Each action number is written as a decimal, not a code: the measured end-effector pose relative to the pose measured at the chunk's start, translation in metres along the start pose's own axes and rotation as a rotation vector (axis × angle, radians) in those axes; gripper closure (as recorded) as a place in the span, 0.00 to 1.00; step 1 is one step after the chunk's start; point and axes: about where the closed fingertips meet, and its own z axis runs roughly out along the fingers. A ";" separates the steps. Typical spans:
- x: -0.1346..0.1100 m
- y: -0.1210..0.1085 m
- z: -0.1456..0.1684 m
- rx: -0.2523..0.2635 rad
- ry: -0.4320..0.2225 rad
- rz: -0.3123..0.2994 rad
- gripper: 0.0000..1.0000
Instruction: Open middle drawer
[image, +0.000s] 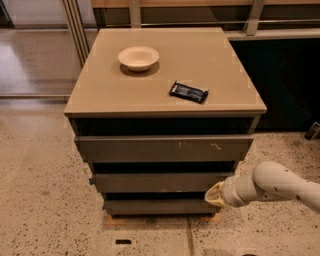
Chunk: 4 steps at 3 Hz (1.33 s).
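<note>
The middle drawer (155, 182) has a plain dark grey-brown front with no handle and a small blue bit at its left end. It sits between the wider scratched top front (165, 148) and the narrow bottom front (155, 206). My gripper (214, 195) comes in from the right on a white arm (280, 185). It is at the right end of the drawer stack, level with the lower edge of the middle front and the gap under it. Its tip is against the cabinet there.
On the tan cabinet top (100, 95) stand a cream bowl (138, 57) and a black wrapped snack bar (188, 92). Speckled floor lies in front and to the left. A dark cabinet wall stands at the right behind my arm.
</note>
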 end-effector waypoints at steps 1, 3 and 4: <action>0.003 -0.011 0.021 0.001 -0.004 -0.021 0.35; -0.001 -0.032 0.045 0.000 -0.009 -0.063 0.00; -0.005 -0.040 0.057 -0.015 -0.020 -0.076 0.00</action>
